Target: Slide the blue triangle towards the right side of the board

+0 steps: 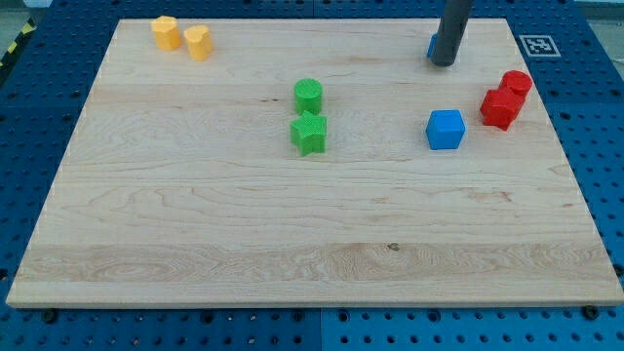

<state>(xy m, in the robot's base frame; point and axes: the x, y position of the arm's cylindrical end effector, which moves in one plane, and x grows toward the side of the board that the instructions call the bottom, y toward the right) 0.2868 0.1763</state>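
Observation:
The blue triangle is near the view's top, right of centre, almost wholly hidden behind the rod; only a thin blue edge shows at the rod's left side. My tip rests on the board directly in front of and against that block. A blue cube sits lower down, right of centre, well below the tip.
A red cylinder and a red block touch each other near the right edge. A green cylinder and a green star sit at centre. Two yellow blocks sit at top left. The wooden board lies on a blue pegboard.

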